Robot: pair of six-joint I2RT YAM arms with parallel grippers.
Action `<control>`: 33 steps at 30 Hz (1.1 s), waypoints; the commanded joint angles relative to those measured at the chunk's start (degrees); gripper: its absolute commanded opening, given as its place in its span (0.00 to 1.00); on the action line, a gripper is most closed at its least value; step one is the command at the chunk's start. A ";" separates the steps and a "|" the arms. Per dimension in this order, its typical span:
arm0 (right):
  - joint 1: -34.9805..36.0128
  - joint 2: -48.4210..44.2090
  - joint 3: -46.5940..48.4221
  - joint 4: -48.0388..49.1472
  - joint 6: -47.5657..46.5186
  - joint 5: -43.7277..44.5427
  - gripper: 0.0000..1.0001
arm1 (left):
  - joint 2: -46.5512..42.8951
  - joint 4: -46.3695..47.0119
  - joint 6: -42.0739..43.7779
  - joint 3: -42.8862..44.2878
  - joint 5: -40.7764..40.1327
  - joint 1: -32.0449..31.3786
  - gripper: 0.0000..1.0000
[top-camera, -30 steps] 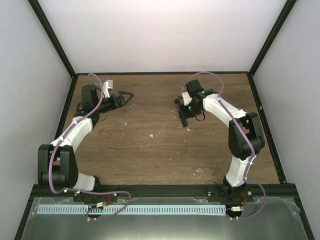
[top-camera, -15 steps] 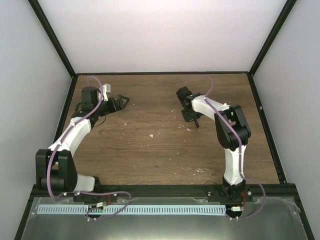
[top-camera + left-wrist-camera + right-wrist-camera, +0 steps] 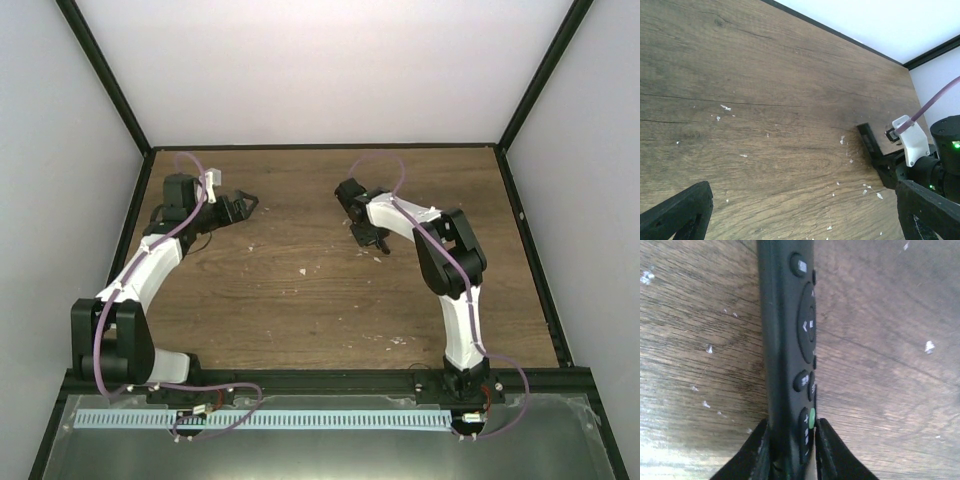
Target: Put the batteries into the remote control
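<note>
Worktop: dark wood grain with pale flecks scattered across the middle. White walls on three sides, black frame posts at the corners.

Right gripper: out over the far centre of the worktop, arm folded sharply at the elbow. Fingers are narrow and clamped on the remote control, one on each long side near its end. In the wrist view the remote is turned on edge, button face to the right. A small button sits near the far end, then a round pad, then a green button just above the grip. The remote runs straight away from the fingers over the wood, with a shadow alongside it on the left. Cannot tell whether it touches the worktop or hangs just above it.

Left gripper: over the far left part of the worktop, pointed across toward the right arm. Fingers are spread wide, with only flecked wood showing between them. At the right edge of its wrist view the right gripper shows, with a slim black bar reaching out low over the wood. It looks like the remote, but I can't be sure at that angle.

The two grippers are well apart. A purple cable loops along each arm.
</note>
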 commanded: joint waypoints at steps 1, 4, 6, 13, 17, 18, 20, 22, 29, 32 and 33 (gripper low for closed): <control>1.06 2.04 1.00 0.17 -0.52 -2.27 0.20 | 0.53 -0.24 0.72 0.39 0.30 -0.12 1.00; 1.88 1.58 1.05 0.93 -1.10 -4.49 0.27 | 0.41 -0.15 0.72 0.50 0.38 -0.12 1.00; 2.55 1.19 1.29 1.11 -1.47 -5.86 0.36 | 0.16 -0.27 0.72 0.45 0.01 -0.12 1.00; 3.80 -3.85 1.88 2.67 -1.62 -12.21 0.66 | -0.65 -0.63 0.67 0.65 -1.20 0.22 1.00; 3.55 -9.05 0.95 5.61 -0.88 -14.27 0.90 | -0.86 -0.49 0.38 1.14 -1.71 0.41 1.00; 3.25 -10.49 0.76 6.57 -0.46 -15.24 0.97 | -0.99 -0.40 0.29 1.46 -1.80 0.49 1.00; 1.73 -13.28 0.61 8.71 0.37 -18.69 1.00 | -1.40 -0.10 0.47 2.95 -2.12 0.60 1.00; 0.06 -15.61 0.96 10.42 1.72 -22.19 1.00 | -1.86 -0.70 0.82 4.74 -3.47 0.67 1.00; -5.58 -23.12 2.13 18.92 1.82 -20.14 1.00 | -3.40 -4.23 3.53 13.55 -10.25 0.77 1.00; -8.31 -25.54 3.58 21.70 0.61 -20.68 1.00 | -3.05 -6.90 4.23 16.94 -12.28 0.78 1.00; -9.56 -25.83 4.42 21.97 0.56 -21.30 1.00 | -2.91 -7.44 4.17 17.74 -12.65 0.81 1.00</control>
